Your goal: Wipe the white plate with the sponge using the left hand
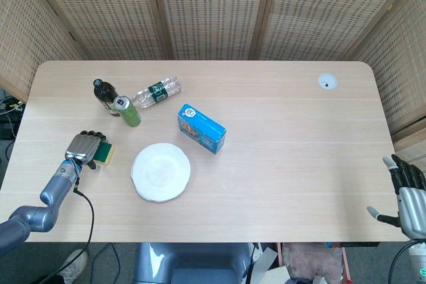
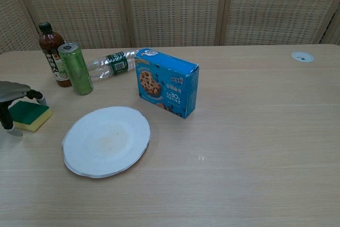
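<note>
The white plate (image 1: 161, 171) (image 2: 106, 140) lies bare on the table, left of centre. The green and yellow sponge (image 1: 104, 153) (image 2: 29, 115) rests on the table to the plate's left, apart from it. My left hand (image 1: 82, 147) (image 2: 11, 102) arches over the sponge, thumb against its near left edge and a finger behind it, still gripping it. In the chest view most of this hand is cut off by the left edge. My right hand (image 1: 406, 194) hangs off the table's front right corner with fingers spread, holding nothing.
A blue cookie box (image 1: 200, 128) (image 2: 167, 82) stands just behind and right of the plate. A green can (image 1: 126, 110) (image 2: 75, 68), a dark bottle (image 1: 104, 96) (image 2: 52, 52) and a clear bottle lying on its side (image 1: 157, 91) (image 2: 110, 63) sit at the back left.
</note>
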